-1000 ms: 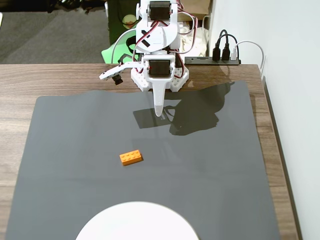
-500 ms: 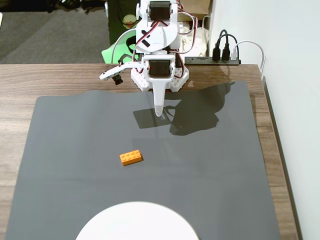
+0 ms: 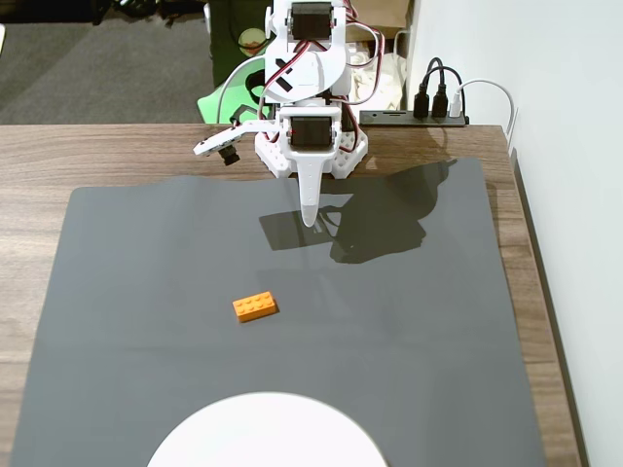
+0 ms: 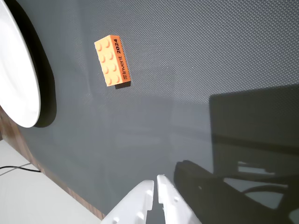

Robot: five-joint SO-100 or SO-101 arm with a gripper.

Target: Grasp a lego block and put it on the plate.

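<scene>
The wooden tabletop (image 3: 117,156) carries everything here, and a dark grey mat (image 3: 419,341) covers most of it. In the fixed view my arm (image 3: 307,73) is folded up over its white base at the far edge of the tabletop, with the servos stacked one above another and red wires looping round them. The forearm is bent down, so that my tool (image 3: 310,222) hangs point-down above the far strip of the mat, casting a broad shadow to its right in that view. A small white camera bracket (image 3: 222,146) juts out to the left of the tool's body.

The plate (image 3: 265,433) lies on the near edge of the mat, well apart from my tool and cut off by the bottom of the fixed view; in the wrist view only its rim (image 4: 16,70) shows at the upper left.

The lego block (image 3: 255,306) lies flat on the mat, studs up, between my tool and the plate and a little to the left of the tool in the fixed view. In the wrist view it (image 4: 112,60) sits near the plate's rim without touching it, with black lettering on its side.

My tool (image 4: 155,184) holds nothing: its two white fingers are closed, tips pressed together, a little above the mat and far from the block.
</scene>
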